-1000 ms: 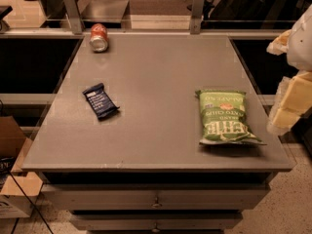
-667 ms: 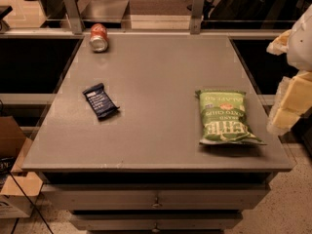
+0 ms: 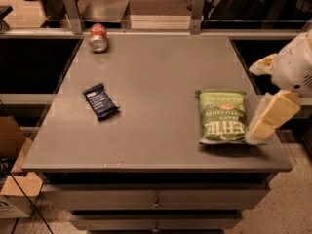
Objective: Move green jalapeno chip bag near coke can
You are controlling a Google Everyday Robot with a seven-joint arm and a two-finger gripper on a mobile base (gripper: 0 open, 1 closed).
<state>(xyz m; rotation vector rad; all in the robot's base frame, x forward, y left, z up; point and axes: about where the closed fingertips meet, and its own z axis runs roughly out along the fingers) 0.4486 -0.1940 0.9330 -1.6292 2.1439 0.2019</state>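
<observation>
three things on the bench: a crinkly light-green foil chip bag with white lettering (image 3: 222, 117), a small red soda can with a silver top (image 3: 98, 37), and a small dark blue bar wrapper (image 3: 100, 101).
bench: a flat grey bench (image 3: 156, 67) with drawer fronts (image 3: 156, 199) below its near edge.
chip bag: lies flat at the near right of the bench, its long side running front to back, close to the right edge.
coke can: at the far left corner, lying on its side with the silver top toward the camera, well apart from the bag.
bar wrapper: on the left half, turned at a slant, nearer than the can; it sits to the near-left of the line from bag to can, not on it.
pincer: the cream-coloured pincer (image 3: 265, 123) hangs at the right edge of the bench, just beside the bag's right side, below the white arm (image 3: 297, 67).
pincer state: spread wide open; it holds nothing.
surroundings: two grey metal posts (image 3: 72, 5) stand behind the far edge; a cardboard box (image 3: 12, 179) sits on the floor at lower left.
</observation>
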